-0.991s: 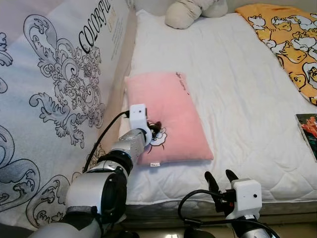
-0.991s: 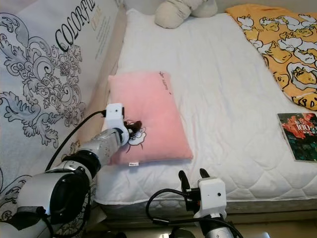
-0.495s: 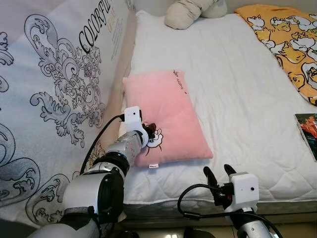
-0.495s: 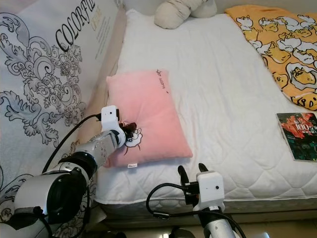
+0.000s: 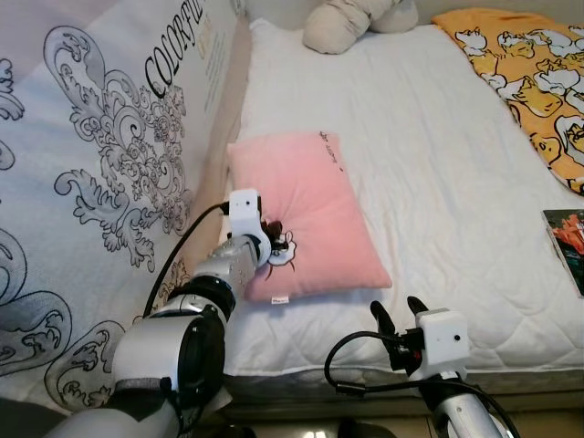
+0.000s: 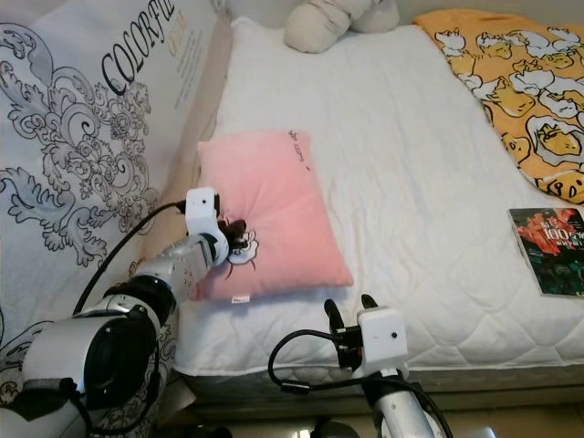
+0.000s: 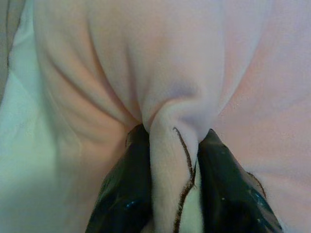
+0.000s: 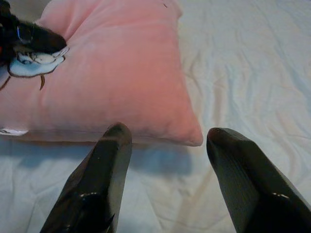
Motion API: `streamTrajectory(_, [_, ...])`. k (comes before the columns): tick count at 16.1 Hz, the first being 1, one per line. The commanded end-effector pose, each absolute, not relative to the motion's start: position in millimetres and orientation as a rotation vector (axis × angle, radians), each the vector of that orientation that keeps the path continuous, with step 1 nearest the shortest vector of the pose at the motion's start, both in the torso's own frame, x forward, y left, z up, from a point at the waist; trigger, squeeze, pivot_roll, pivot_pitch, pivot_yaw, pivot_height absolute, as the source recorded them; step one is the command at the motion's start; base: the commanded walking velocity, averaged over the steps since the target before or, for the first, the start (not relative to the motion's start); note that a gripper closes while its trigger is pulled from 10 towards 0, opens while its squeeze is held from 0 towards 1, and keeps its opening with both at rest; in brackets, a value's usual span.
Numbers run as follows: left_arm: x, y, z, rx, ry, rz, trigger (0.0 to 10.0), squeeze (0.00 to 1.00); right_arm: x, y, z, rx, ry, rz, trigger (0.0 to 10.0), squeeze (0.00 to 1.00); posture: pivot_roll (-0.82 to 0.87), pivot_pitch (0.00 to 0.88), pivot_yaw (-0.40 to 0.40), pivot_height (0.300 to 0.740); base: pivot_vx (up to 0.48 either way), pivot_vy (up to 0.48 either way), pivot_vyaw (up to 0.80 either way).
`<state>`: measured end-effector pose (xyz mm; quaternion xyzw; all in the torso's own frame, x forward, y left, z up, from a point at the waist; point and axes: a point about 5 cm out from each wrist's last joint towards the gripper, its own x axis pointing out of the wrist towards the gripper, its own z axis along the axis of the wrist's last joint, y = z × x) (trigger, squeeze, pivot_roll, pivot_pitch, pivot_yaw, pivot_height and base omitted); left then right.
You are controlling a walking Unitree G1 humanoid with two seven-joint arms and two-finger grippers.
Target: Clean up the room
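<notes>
I'm looking down at the bed (image 5: 438, 164), white quilted mattress, and the tidy-up is barely under way by my reckoning; the orange duck-print blanket (image 5: 529, 82) lies rumpled at the far right corner of the bed, a beige plush toy (image 5: 351, 23) sits at the bed's head, and a book (image 6: 550, 248) rests near the bed's right edge, none of them dealt with as far as I can judge; the pink pillow (image 5: 306, 214) lies at the bed's left side, near the foot, just beside the patterned wall hanging (image 5: 100, 155); my left gripper (image 5: 271, 239) is clamped on a pinch of the pillow's fabric near its printed cartoon patch, the wrist view showing a fold squeezed between both fingers (image 7: 124, 194); my right gripper (image 5: 394, 315) hovers at the bed's foot edge, fingers spread and holding nothing, aimed at the pillow's near corner; the book is cut off by the frame, the toy's top is cropped, and the pillow's small stitched lettering is too fine to read.
</notes>
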<state>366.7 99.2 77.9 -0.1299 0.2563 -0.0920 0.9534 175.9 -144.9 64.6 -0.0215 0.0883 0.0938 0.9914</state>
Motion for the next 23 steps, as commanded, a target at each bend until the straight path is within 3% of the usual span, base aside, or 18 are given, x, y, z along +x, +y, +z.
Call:
streamTrajectory(1, [372.8,101.3,87.6,-0.268,0.497,-0.186,0.0,0.0,179.3,-146.1,62.7,-0.038,0.179,0.192,10.0,0.0,-0.16,0.0,0.04,0.74,0.0,0.0,0.0])
streamTrajectory(7, [392.2,110.6,125.7,-0.12,0.339,-0.234,0.0,0.0,209.6,-138.0,62.6,-0.045,0.128,0.246,10.0,0.0,-0.11,0.0,0.031,0.74,0.0,0.0,0.0])
streamTrajectory(12, [405.3,138.6,164.2,0.292,0.108,-0.154,0.0,0.0,223.5,-136.3,59.8,-0.053,0.103,0.262,10.0,0.0,-0.05,0.0,0.025,0.74,0.0,0.0,0.0])
streamTrajectory(18, [396.2,146.9,159.6,0.4,-0.03,0.052,0.0,0.0,220.4,-138.2,54.0,-0.064,0.111,0.277,10.0,0.0,-0.06,0.0,0.026,0.74,0.0,0.0,0.0])
streamTrajectory(20, [388.7,152.2,149.9,0.499,-0.065,0.134,0.0,0.0,220.0,-139.9,51.9,-0.069,0.114,0.275,10.0,0.0,-0.06,0.0,0.024,0.74,0.0,0.0,0.0])
streamTrajectory(22, [382.6,159.3,131.2,0.678,-0.031,0.108,0.0,0.0,219.3,-139.1,50.3,-0.072,0.119,0.277,10.0,0.0,-0.06,0.0,0.022,0.74,0.0,0.0,0.0])
streamTrajectory(23, [380.8,158.8,123.5,0.68,0.014,0.104,0.0,0.0,218.8,-139.1,49.3,-0.073,0.122,0.279,10.0,0.0,-0.06,0.0,0.02,0.74,0.0,0.0,0.0])
